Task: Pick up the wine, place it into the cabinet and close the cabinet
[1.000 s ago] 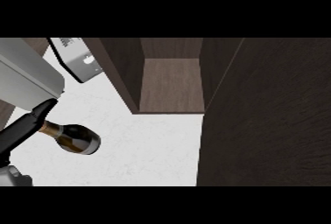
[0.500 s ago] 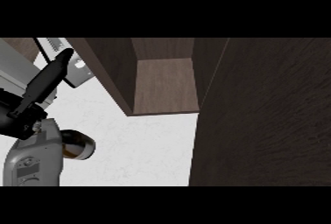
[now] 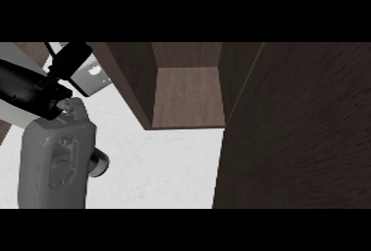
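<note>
One large dark cabinet door (image 3: pixel 297 127) fills the right of the head view, swung open toward the camera. Behind its edge the cabinet (image 3: pixel 185 95) stands open, and its wooden compartment shows nothing inside it. Below lies the white table (image 3: pixel 167 166), with the cabinet's front edge reaching over it.

At the left a grey forearm (image 3: pixel 54 162) rises from the lower edge, and above it the black left hand (image 3: pixel 33 93) shows at the upper left. It is seen at an awkward angle, so I cannot tell whether it is spread or curled. The right hand does not show at all.

Of the wine (image 3: pixel 99 164) only a small rounded bit peeks out just right of the forearm, lying on the table and mostly hidden. It sits left of the cabinet and well apart from the compartment.

By my judgement the task is at its start: the wine is not yet lifted, nothing is placed inside, and the door awaits closing.
</note>
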{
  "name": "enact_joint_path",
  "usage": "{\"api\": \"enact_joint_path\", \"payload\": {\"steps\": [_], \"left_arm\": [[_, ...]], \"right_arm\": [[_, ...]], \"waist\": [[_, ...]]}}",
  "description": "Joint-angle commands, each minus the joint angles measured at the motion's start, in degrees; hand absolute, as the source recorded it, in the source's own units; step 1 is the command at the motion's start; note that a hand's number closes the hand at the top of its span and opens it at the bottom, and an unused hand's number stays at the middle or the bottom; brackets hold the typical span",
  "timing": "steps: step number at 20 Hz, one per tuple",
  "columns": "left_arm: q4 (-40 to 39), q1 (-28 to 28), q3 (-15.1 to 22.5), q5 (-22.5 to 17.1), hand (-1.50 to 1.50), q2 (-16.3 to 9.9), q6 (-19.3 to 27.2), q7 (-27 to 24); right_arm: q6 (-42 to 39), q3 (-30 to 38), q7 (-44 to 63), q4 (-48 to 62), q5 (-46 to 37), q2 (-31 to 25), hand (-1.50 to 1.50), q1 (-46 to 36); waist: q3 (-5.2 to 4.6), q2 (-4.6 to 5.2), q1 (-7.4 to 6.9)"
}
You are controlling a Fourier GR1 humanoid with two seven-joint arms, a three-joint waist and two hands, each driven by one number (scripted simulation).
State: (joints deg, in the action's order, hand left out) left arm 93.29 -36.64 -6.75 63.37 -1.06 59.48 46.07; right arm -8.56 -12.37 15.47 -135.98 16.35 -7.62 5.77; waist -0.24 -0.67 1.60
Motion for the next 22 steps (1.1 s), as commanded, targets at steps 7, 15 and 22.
{"api": "enact_joint_path", "payload": {"steps": [7, 15, 22], "left_arm": [[-0.15, -14.43, 3.98, 22.09, -1.5, 0.97, -8.92, 23.73], [2.09, -16.96, 8.46, 32.49, -1.5, 0.96, -17.73, 34.14], [3.4, -17.8, 9.18, 32.52, -1.5, 0.97, -21.5, 36.66]], "right_arm": [[1.87, -1.58, 3.59, -4.39, -0.31, 0.12, -1.5, -0.13], [2.65, -1.65, 5.54, -3.33, -0.82, -0.01, -1.5, -4.31], [5.15, -0.39, 6.15, -3.56, -3.05, 0.65, -1.5, -5.5]], "waist": [[0.44, -0.09, 0.78], [0.33, 0.25, 0.89], [0.26, 0.29, 1.15]]}}
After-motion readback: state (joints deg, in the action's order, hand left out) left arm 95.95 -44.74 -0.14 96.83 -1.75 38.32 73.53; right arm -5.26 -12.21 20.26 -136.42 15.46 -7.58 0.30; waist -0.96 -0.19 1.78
